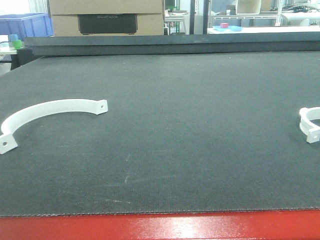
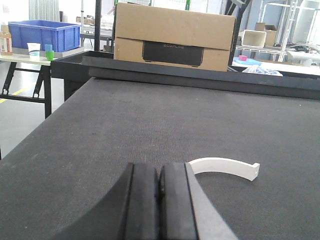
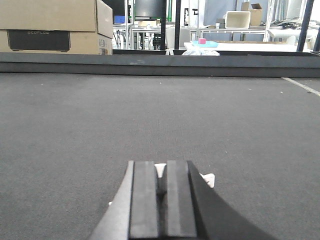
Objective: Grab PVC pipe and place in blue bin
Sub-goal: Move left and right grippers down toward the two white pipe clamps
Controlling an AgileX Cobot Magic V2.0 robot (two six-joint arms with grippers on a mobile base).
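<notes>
Two white curved PVC pipe pieces lie on the dark mat (image 1: 170, 130): a wide arc (image 1: 50, 109) at the left and a smaller ring (image 1: 311, 122) cut off by the right edge. The blue bin (image 1: 25, 24) stands off the table at the far left, also in the left wrist view (image 2: 45, 34). My left gripper (image 2: 159, 172) is shut and empty, with the wide arc (image 2: 225, 166) just beyond it to the right. My right gripper (image 3: 161, 170) is shut, its fingers hiding most of the small ring (image 3: 208, 179). Neither gripper shows in the front view.
A cardboard box (image 1: 106, 17) sits behind the table's raised dark back rim (image 1: 175, 45). The mat ends at a red front edge (image 1: 160, 227). The bin stands behind a side table with small cups (image 2: 48, 51). Shelving and clutter fill the background.
</notes>
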